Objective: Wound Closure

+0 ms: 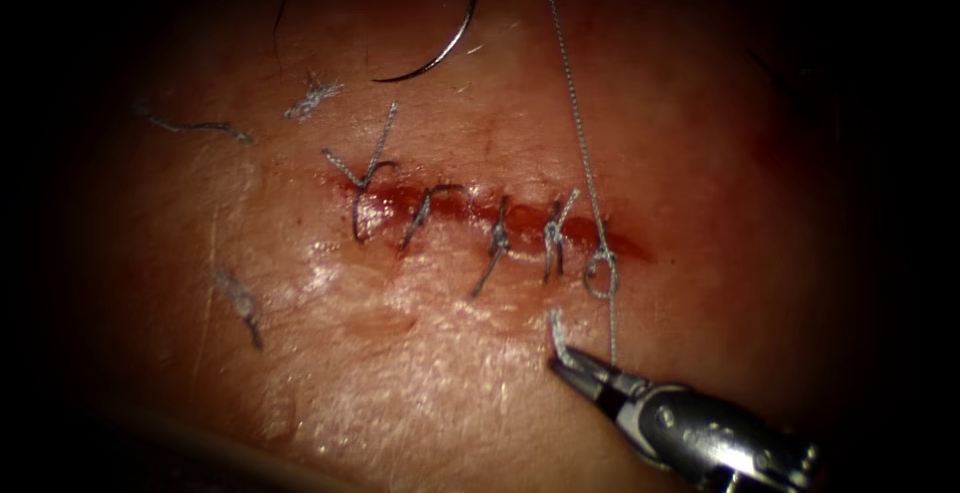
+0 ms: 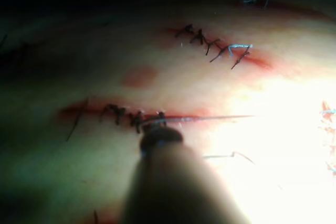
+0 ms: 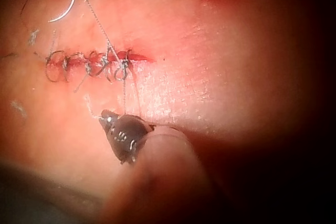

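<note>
Right tool: it comes in from low on the right, jaws closed on the short thread end just below the cut.
Left tool: its tip sits close to a stitched cut; cannot tell if its jaws are wide or closed.
Needle: it hangs over the tissue, far above the cut, held by no tool and not in the tissue.
Thread: a long line runs from the top down to a small loop at the cut's right end.
Stitches: several cross the cut, left of the loop.
Around: cut thread bits lie on the tissue to the left, and red fluid sits in the cut.
</note>
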`<state>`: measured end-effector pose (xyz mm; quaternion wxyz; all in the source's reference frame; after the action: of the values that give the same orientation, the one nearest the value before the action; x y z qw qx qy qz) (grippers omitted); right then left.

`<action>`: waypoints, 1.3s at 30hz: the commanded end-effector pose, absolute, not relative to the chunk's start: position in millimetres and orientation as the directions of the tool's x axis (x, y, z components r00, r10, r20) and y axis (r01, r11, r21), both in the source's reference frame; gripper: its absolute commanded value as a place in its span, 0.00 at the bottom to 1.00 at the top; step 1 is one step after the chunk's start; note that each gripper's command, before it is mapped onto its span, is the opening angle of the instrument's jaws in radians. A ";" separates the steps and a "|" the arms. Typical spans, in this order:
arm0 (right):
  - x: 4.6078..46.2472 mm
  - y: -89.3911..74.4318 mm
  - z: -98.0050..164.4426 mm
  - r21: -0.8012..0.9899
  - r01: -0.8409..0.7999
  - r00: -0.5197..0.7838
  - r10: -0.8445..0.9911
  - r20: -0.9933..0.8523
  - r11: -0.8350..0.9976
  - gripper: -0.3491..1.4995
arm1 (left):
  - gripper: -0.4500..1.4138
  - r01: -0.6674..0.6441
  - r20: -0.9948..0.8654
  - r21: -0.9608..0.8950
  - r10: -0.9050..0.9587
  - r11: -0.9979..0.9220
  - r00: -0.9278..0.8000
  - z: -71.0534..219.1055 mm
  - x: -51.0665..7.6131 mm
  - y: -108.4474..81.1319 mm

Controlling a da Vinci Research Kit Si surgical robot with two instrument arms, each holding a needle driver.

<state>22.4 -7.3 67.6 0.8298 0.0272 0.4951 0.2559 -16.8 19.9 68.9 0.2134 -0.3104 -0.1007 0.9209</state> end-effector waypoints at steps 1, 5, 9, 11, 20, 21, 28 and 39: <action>23.7 -8.5 67.6 0.311 -0.372 0.373 0.448 -0.813 0.875 0.00 | 0.00 -0.335 -0.532 -0.312 0.455 -0.889 -0.714 69.5 -17.3 20.1; 24.3 -9.6 66.7 0.312 -0.329 0.375 0.426 -0.823 0.892 0.00 | 0.00 -0.372 -0.545 -0.297 0.476 -0.880 -0.690 69.5 -17.3 23.4; 23.9 -9.5 67.1 0.306 -0.335 0.378 0.424 -0.823 0.891 0.00 | 0.00 -0.391 -0.552 -0.278 0.479 -0.877 -0.682 69.7 -17.5 25.8; 23.6 -9.8 67.5 0.297 -0.329 0.388 0.416 -0.822 0.896 0.00 | 0.00 -0.401 -0.555 -0.273 0.484 -0.874 -0.677 70.0 -17.5 26.4; 23.4 -11.7 67.6 0.303 -0.308 0.421 0.415 -0.807 0.902 0.00 | 0.00 -0.421 -0.555 -0.252 0.487 -0.871 -0.674 71.2 -18.2 27.9; 23.6 -12.0 67.5 0.305 -0.304 0.420 0.414 -0.808 0.903 0.00 | 0.00 -0.422 -0.555 -0.252 0.487 -0.871 -0.674 71.2 -18.2 27.9; 24.3 -13.4 66.2 0.306 -0.289 0.421 0.407 -0.810 0.907 0.00 | 0.00 -0.422 -0.554 -0.244 0.482 -0.873 -0.679 71.3 -18.5 27.7; 23.8 -13.2 64.2 0.360 -0.315 0.386 0.465 -0.797 0.878 0.71 | 0.00 -0.343 -0.582 -0.278 0.441 -0.897 -0.683 68.1 -17.6 19.7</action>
<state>22.5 -12.6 63.9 0.8313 0.0733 0.4992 0.2331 -16.8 19.1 66.9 0.2120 -0.3367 -0.0764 0.9142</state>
